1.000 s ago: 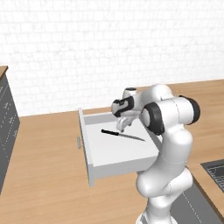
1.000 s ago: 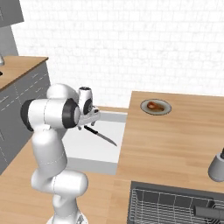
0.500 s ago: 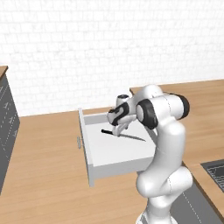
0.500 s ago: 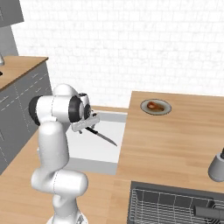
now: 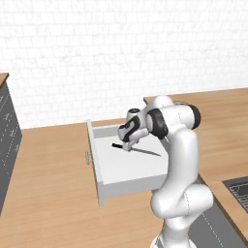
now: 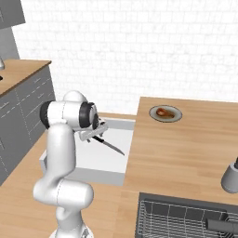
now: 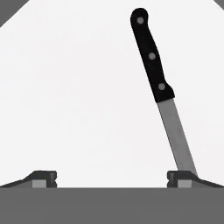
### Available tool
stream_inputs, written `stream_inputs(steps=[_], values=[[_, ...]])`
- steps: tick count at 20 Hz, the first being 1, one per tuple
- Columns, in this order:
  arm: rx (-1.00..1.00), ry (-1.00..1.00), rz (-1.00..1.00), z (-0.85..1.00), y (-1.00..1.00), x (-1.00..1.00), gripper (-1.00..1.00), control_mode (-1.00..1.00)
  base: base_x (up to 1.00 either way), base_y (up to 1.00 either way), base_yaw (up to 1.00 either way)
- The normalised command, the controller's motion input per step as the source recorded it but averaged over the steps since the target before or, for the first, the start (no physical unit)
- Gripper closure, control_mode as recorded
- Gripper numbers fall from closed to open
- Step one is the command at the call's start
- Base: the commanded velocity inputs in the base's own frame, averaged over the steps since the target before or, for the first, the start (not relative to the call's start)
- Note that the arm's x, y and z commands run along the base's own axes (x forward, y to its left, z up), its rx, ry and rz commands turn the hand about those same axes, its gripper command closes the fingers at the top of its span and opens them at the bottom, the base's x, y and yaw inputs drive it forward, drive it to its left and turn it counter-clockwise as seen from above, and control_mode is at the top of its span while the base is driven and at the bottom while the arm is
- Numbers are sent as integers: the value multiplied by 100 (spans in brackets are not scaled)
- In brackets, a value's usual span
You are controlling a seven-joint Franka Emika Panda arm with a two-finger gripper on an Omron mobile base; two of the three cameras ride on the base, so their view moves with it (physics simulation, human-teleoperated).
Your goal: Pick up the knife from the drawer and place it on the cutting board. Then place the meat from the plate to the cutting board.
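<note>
The white drawer stands pulled out, and the knife lies flat on its floor, black handle toward the drawer front. In the hand view the black handle points up and the grey blade runs down to the right fingertip. My gripper is open, low over the drawer just above the knife, holding nothing. The gripper hangs close to the handle end. The grey plate with the brown meat sits on the counter to the right. The cutting board is out of view.
The drawer front with its small metal handle juts out over the floor. A dish rack in a sink lies at the lower right, with a grey jar beside it. Grey cabinets stand to the left.
The arm has folded down and the gripper has dropped into the drawer, closer to the knife's handle. The knife, plate and meat have not moved.
</note>
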Motion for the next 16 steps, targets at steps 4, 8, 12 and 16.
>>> stream_inputs(steps=[4,8,12,16], values=[[-1,0,0,-19,0,31,-100,-100,0,0,0],[-4,0,0,-39,0,20,-100,-100,0,0,0],[-6,0,0,-44,0,21,-100,-100,0,0,0],[-2,0,0,-24,0,29,-100,-100,0,0,0]])
